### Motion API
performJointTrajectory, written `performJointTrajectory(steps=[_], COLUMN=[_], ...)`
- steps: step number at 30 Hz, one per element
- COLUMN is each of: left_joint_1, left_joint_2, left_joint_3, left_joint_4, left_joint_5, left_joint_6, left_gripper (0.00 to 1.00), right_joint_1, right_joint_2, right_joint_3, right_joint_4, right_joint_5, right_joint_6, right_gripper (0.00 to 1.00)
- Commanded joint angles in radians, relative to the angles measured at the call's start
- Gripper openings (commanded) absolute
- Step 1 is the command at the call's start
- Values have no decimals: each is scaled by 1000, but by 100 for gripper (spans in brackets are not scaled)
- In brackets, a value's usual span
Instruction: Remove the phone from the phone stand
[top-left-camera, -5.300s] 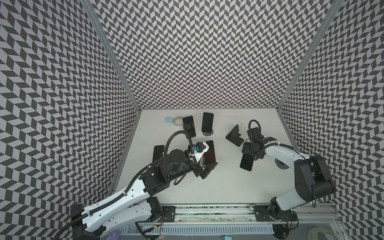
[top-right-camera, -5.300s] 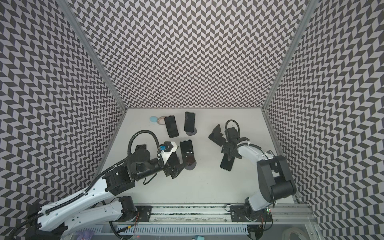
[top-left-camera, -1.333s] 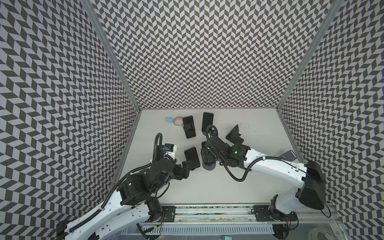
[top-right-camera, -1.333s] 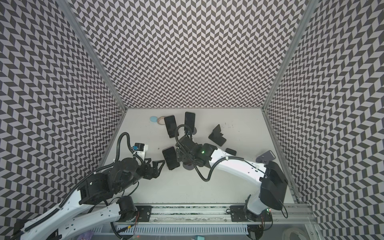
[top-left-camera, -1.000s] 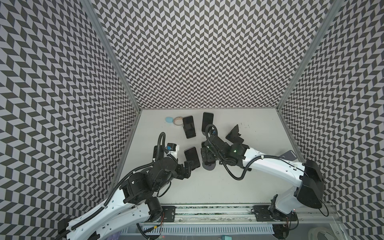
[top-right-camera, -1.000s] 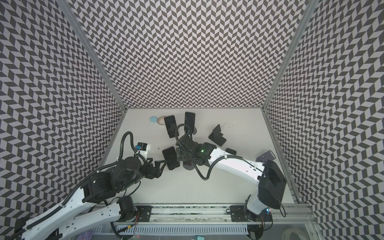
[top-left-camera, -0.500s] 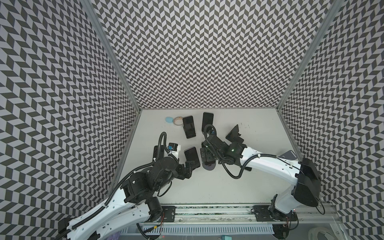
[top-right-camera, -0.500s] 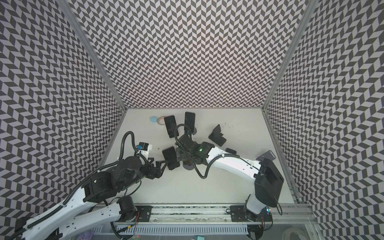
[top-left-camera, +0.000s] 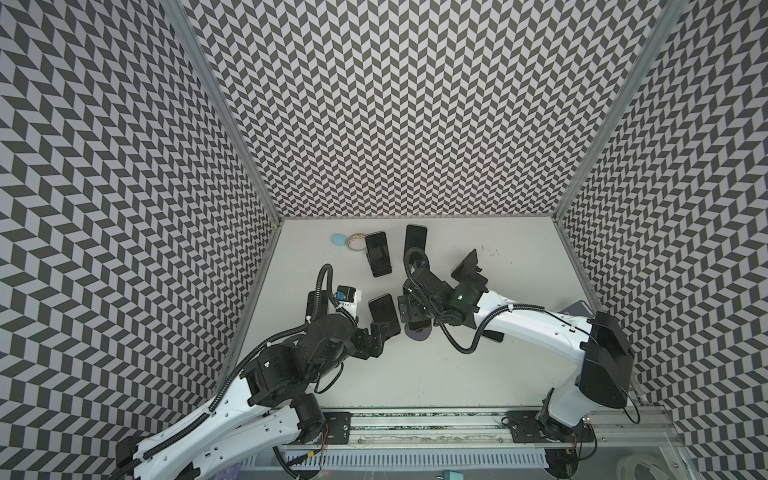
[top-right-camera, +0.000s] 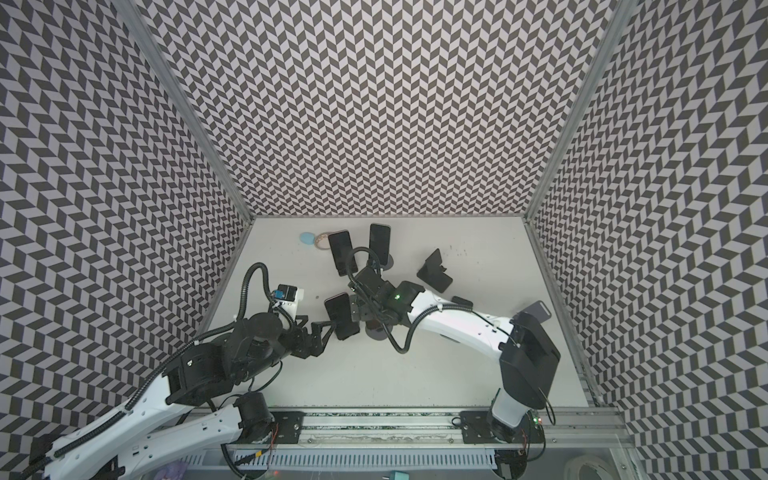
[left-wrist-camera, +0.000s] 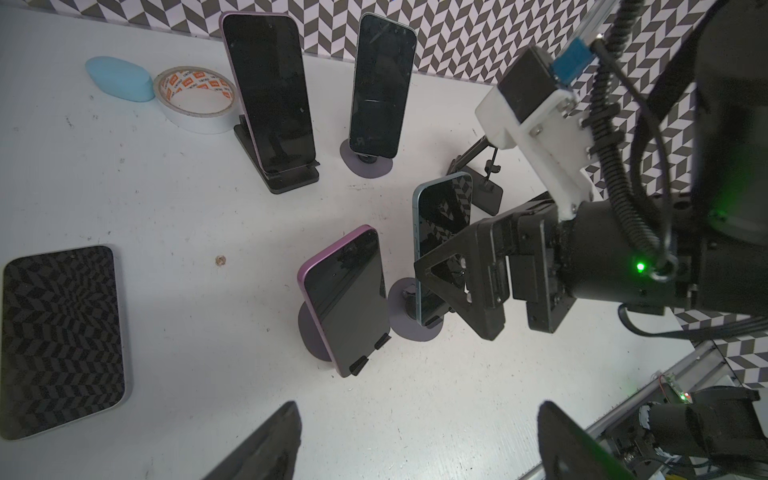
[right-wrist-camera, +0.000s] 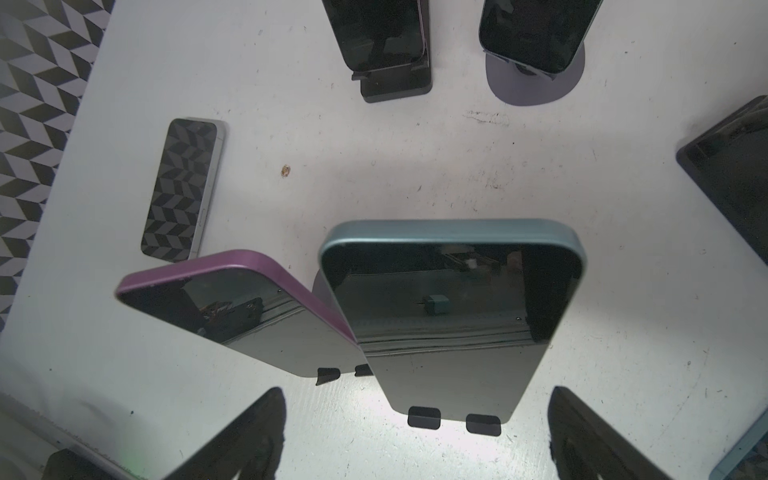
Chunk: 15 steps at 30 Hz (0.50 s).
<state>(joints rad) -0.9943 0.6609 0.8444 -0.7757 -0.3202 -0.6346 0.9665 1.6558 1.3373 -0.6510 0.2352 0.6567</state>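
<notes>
1. In a top view, the purple phone (top-left-camera: 383, 312) leans on its stand just at 9 o'clock of the centre of the table (top-left-camera: 457, 374). The left gripper (top-left-camera: 384, 331) sits at the phone's 6 o'clock, close under its lower edge. Whether they touch cannot be told from here. The right gripper (top-left-camera: 411, 318) hangs over the centre, above a round stand base (top-left-camera: 419, 335). An empty folding stand (top-left-camera: 468, 270) lies at 1 o'clock.
2. In a top view, a rear purple phone (top-right-camera: 343, 251) and a rear blue-grey phone (top-right-camera: 379, 241) stand propped at 11 to 12 o'clock. A tape roll (top-right-camera: 323, 241) and a pale blue lump (top-right-camera: 307, 237) lie at their 9 o'clock.
3. In the left wrist view, the left fingers (left-wrist-camera: 270, 444) are spread wide with only bare table between them. The purple phone (left-wrist-camera: 345, 299) is ahead of them and apart, still caught in its stand's two black lips. The teal phone (left-wrist-camera: 441, 216) stands upright just beside it, with one right-gripper finger in front of its lower part. A flat phone (left-wrist-camera: 62, 336) lies screen-up nearby.
4. In the right wrist view, the right fingers (right-wrist-camera: 253, 432) are spread and flank the lower end of the teal phone (right-wrist-camera: 449, 316), clear of both edges. That phone rests in its stand's black lips (right-wrist-camera: 424, 417). It overlaps the purple phone (right-wrist-camera: 249, 316) in this view.
</notes>
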Motion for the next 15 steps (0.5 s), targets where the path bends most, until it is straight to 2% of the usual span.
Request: performJointTrajectory(steps=[1, 15], left_joint_1=[4, 4], left_joint_2=[-9, -21], left_joint_3=[-9, -14], left_joint_4=[39, 39], left_joint_5=[-7, -11], left_joint_6=[14, 9], left_gripper=[89, 89], right_joint_1=[-11, -12], right_joint_2=[15, 29], right_joint_3=[38, 47], right_joint_4=[9, -3], right_joint_5=[-28, -37], right_joint_6=[14, 14], right_gripper=[96, 96])
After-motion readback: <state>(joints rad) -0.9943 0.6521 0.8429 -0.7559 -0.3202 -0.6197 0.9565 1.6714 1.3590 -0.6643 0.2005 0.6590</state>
